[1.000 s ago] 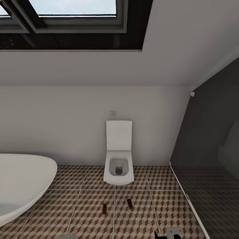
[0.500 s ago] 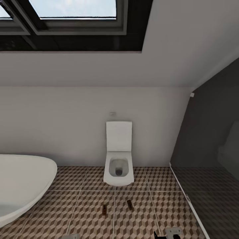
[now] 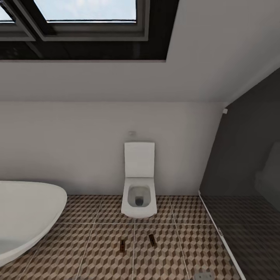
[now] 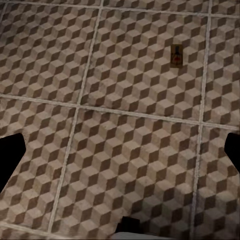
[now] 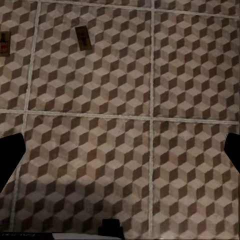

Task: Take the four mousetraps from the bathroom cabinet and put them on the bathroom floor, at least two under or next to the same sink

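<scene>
Two mousetraps lie on the cube-patterned bathroom floor (image 3: 97,252) in front of the toilet, one (image 3: 122,245) slightly left of the other (image 3: 152,239). The left wrist view has one mousetrap (image 4: 176,55) on the tiles ahead of my left gripper (image 4: 120,157), which is open and empty above the floor. Both mousetraps (image 5: 83,38) (image 5: 4,43) appear in the right wrist view, beyond my right gripper (image 5: 120,152), also open and empty. The cabinet and the bathroom sink are out of view.
A white toilet (image 3: 139,194) hangs on the back wall under a sloped ceiling with a skylight (image 3: 85,9). A white bathtub (image 3: 27,214) fills the left. A dark glass shower partition (image 3: 241,186) closes off the right.
The grey and dark parts of both arms at the bottom edge of the head view have sunk almost out of the picture. The mousetraps have not moved.
</scene>
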Available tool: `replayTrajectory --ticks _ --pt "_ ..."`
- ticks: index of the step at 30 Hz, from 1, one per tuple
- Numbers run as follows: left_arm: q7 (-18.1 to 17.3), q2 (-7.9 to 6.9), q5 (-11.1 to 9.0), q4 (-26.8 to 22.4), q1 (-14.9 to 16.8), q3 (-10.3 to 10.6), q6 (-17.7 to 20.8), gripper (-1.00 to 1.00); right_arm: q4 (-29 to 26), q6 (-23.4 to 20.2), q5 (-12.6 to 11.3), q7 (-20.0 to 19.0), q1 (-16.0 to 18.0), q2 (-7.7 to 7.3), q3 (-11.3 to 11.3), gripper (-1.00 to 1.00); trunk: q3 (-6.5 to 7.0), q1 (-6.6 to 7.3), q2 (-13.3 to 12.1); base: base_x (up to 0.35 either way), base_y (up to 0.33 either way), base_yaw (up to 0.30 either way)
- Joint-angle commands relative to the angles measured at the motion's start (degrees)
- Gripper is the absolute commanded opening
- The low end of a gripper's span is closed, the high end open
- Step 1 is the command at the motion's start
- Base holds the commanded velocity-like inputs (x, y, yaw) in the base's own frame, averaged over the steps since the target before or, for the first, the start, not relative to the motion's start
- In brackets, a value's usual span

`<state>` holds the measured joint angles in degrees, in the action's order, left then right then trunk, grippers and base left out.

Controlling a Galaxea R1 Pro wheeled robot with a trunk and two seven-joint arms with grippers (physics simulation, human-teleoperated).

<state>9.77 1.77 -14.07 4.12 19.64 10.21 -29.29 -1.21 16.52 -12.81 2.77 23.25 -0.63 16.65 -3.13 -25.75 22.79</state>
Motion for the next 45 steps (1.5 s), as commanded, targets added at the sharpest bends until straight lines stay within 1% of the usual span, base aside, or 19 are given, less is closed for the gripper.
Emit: replayTrajectory --ticks 1,7,12,14,15,19,20,25,26,28,31,39,40,43,44,45 --pt "0.2 0.03 -0.3 0.2 -0.2 0.5 -0.1 1.00 0.0 -0.3 -0.5 0.1 0.0 -0.03 0.5 1.00 -0.13 -0.04 0.1 0.000 0.000 0.000" --pt "0.2 -0.17 -0.4 0.3 -2.9 0.5 3.3 1.00 0.3 -2.2 -0.5 0.3 -0.1 -0.13 0.5 1.00 -0.13 -0.04 0.1 0.000 0.000 0.000" --pt "0.3 -0.63 -0.4 0.3 -5.3 0.5 6.3 1.00 0.3 -4.5 -0.5 0.2 -1.3 -0.17 0.5 1.00 -0.13 -0.04 0.1 0.000 0.000 0.000" --pt "0.3 -1.39 -0.4 0.3 -6.7 0.5 7.2 1.00 0.3 -6.1 -0.5 0.1 -2.1 -0.21 0.5 1.00 -0.13 -0.04 0.1 0.000 0.000 0.000" --pt "0.3 -2.07 -0.4 0.3 -7.7 0.5 7.6 1.00 0.3 -6.9 -0.5 0.1 -2.8 -0.25 0.5 1.00 -0.13 -0.04 0.1 0.000 0.000 0.000" --pt "0.3 -3.52 -0.5 0.3 -9.5 0.4 7.9 1.00 0.3 -7.6 -0.5 0.1 -4.6 -0.55 0.5 1.00 -0.13 -0.04 0.1 0.000 0.000 0.000" --pt "0.3 -4.36 -0.5 0.3 -10.2 0.4 8.0 1.00 0.3 -7.8 -0.5 0.0 -5.6 -0.92 0.5 1.00 -0.13 -0.04 0.1 0.000 0.000 0.000" --pt "0.2 -6.36 -0.5 0.2 -11.5 0.4 8.0 1.00 0.3 -7.9 -0.5 -0.2 -7.4 -2.29 0.5 1.00 -0.13 -0.04 0.1 0.000 0.000 0.000" --pt "0.2 -7.00 -0.5 0.2 -11.8 0.4 8.0 1.00 0.3 -8.0 -0.6 -0.3 -8.2 -2.87 0.5 1.00 -0.13 -0.04 0.1 0.000 0.000 0.000" --pt "0.1 -7.43 -0.5 0.2 -12.1 0.4 8.0 1.00 0.3 -7.9 -0.6 -0.4 -9.0 -3.35 0.5 1.00 -0.13 -0.04 0.1 0.000 0.000 0.000" --pt "0.0 -7.87 -0.5 0.2 -12.5 0.4 8.0 1.00 0.3 -7.8 -0.7 -0.4 -10.7 -3.85 0.5 1.00 -0.13 -0.04 0.1 0.000 0.000 0.000" --pt "0.0 -8.01 -0.5 0.2 -12.7 0.5 8.0 1.00 0.3 -7.8 -1.2 -0.5 -13.9 -4.59 0.4 1.00 -0.13 -0.04 0.1 0.000 0.000 0.000" --pt "0.0 -7.89 -0.5 0.2 -12.7 0.5 8.1 1.00 0.3 -7.8 -1.7 -0.4 -14.7 -4.96 0.4 1.00 -0.13 -0.04 0.1 0.000 0.000 0.000" --pt "0.1 -7.51 -0.5 0.2 -12.7 0.5 8.2 1.00 0.3 -7.9 -3.1 -0.5 -15.7 -5.32 0.5 1.00 -0.13 -0.04 0.1 0.000 0.000 0.000" --pt "0.2 -7.31 -0.6 0.2 -12.8 0.5 8.2 1.00 0.3 -8.0 -4.1 -0.5 -16.2 -5.44 0.5 1.00 -0.13 -0.04 0.1 0.000 0.000 0.000" --pt "0.3 -7.24 -0.6 0.2 -12.8 0.5 8.2 1.00 0.3 -8.1 -4.6 -0.5 -16.3 -5.47 0.5 1.00 -0.13 -0.04 0.1 0.000 0.000 0.000"
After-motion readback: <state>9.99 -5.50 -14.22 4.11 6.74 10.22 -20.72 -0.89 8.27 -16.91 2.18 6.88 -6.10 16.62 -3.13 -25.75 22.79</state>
